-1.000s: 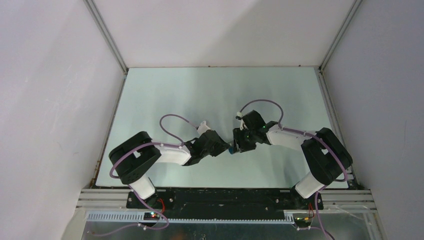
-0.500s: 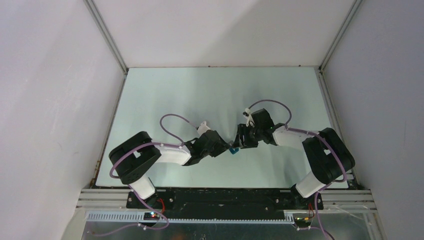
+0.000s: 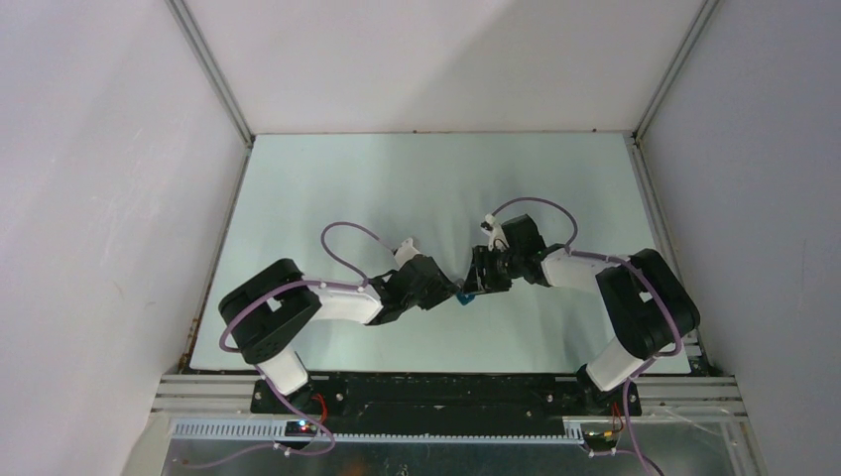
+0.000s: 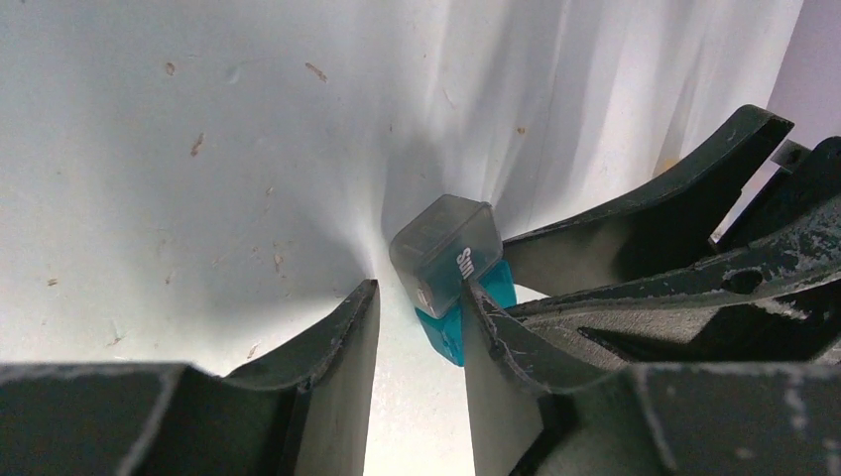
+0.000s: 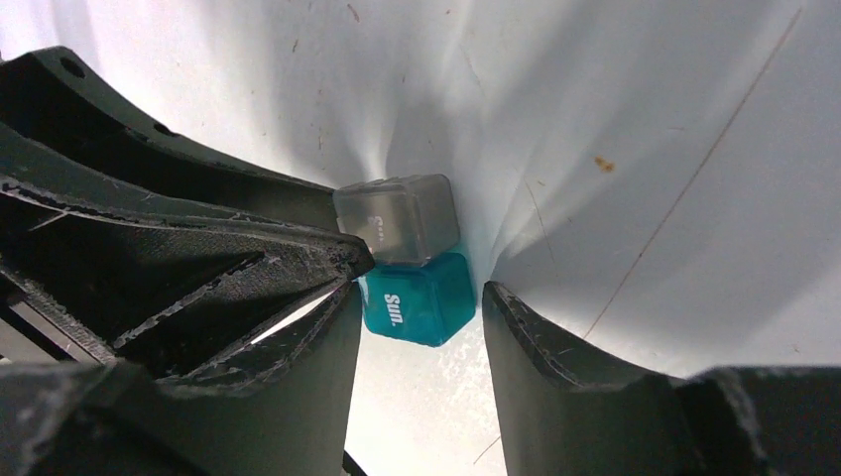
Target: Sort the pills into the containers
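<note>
Item 1, left arm [image 3: 337, 302]: mine, reaching from the near-left corner in toward the middle of the tabletop [image 3: 397, 188].

Item 2, left jaws: set narrow, holding nothing. In the left wrist view my two left fingers [image 4: 347, 347] point at the container, which sits just past their tips. The right-hand tip meets its teal side, and a thin strip of bright tabletop shows beside the other tip.

Item 3, container [image 3: 465, 296]: one small boxy case resting on the tabletop near its centre, between my two wrists. It has a translucent grey half [image 4: 444, 248] with a small white mark, joined to a teal half [image 5: 417, 297] printed "Sun." in white. No pills are visible in or around it.

Item 4, right jaws: parted wider than the case, straddling the teal half without clamping it. In the right wrist view one of my right fingers [image 5: 540, 347] stands just clear of the case. The opposite finger lies against the teal wall, and the left arm's tips press the grey half from that same side.

Item 5, right arm [image 3: 575, 270]: mine, reaching in from the near-right corner, wrist low over the tabletop.
</note>
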You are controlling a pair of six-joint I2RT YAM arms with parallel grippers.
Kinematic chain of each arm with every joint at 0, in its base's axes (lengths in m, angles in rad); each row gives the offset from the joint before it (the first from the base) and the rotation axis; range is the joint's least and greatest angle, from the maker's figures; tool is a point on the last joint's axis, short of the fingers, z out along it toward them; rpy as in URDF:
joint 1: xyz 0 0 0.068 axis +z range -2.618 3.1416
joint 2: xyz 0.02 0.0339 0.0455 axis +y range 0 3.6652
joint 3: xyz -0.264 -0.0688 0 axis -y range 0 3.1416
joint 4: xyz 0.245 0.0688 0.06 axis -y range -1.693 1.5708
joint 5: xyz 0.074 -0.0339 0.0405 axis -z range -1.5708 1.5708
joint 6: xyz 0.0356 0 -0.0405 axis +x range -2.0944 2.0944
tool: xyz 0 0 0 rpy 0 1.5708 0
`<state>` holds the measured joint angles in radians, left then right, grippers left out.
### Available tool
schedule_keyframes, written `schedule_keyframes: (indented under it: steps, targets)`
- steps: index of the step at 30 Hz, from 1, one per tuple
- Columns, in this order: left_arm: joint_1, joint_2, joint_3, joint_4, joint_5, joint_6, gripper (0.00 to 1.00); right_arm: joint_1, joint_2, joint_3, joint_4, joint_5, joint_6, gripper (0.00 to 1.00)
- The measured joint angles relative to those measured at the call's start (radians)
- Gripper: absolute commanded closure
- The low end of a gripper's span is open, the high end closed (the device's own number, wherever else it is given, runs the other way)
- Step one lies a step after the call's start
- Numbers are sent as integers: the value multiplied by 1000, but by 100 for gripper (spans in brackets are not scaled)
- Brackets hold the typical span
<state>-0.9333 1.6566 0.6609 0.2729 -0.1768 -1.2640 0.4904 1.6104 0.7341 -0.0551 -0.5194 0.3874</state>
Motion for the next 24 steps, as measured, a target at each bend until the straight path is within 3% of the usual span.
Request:
schedule_keyframes:
  steps: [24]
  targets:
    - [0,27,41,-16,-5,15,66,3,50,12,29,-63,-71,68]
